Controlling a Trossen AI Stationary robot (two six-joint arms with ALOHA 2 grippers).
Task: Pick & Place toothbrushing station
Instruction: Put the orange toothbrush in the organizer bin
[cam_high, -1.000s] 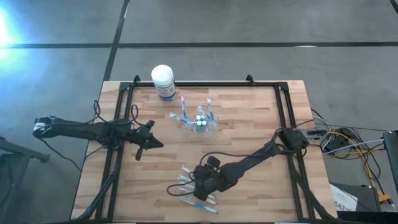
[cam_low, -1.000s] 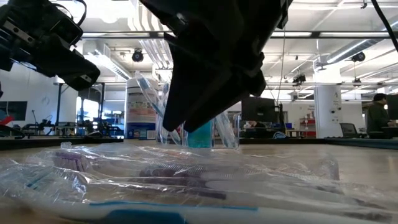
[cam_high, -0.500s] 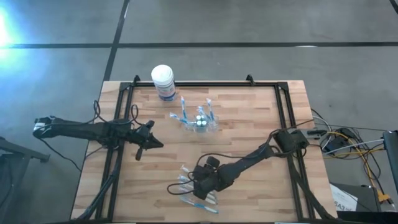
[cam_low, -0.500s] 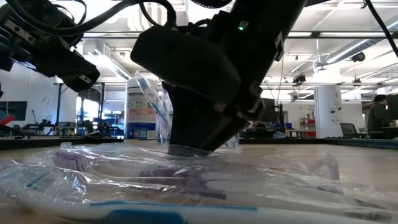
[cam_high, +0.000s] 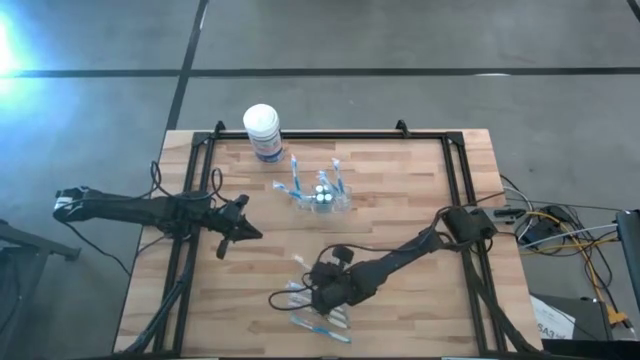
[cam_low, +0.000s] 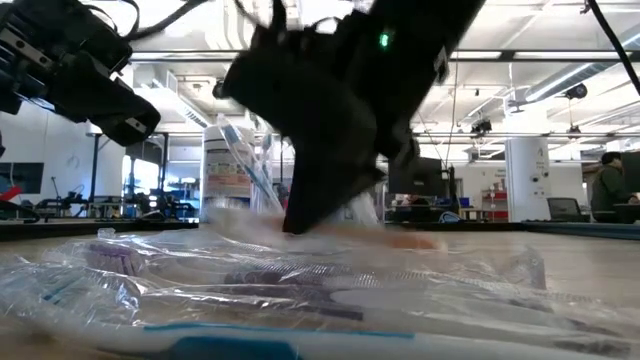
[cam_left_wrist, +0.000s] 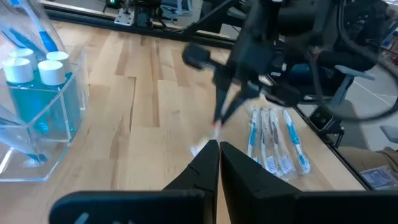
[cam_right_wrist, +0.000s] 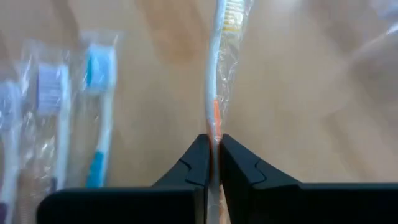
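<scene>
The clear plastic cup (cam_high: 320, 197) stands mid-table at the far side, holding upright toothbrushes and white-capped pieces (cam_left_wrist: 38, 68). Several wrapped toothbrushes (cam_high: 305, 305) lie flat near the table's front edge; they fill the foreground of the low view (cam_low: 250, 285). My right gripper (cam_high: 318, 288) hangs just above that pile, shut on one wrapped toothbrush (cam_right_wrist: 217, 74) with a white and orange handle. My left gripper (cam_high: 243, 230) hovers shut over the table's left part, holding nothing. My right gripper pinches the wrapped toothbrush between its two fingers at the orange part of the handle (cam_right_wrist: 215, 121). The brush runs on ahead past the fingertips, its bristle head (cam_right_wrist: 231, 14) at the far end. It lies nearly level at the fingertips; whether it touches the table, I cannot tell.
A white-lidded tub (cam_high: 262, 130) with a blue label stands at the far edge, left of the cup. A black frame (cam_high: 455, 190) runs along the table's sides. Bare wood lies between the cup and the pile.
My right gripper came down onto the toothbrush pile and shut on one wrapped toothbrush. That brush now lies nearly level at the fingertips, and the others lie where they were.
</scene>
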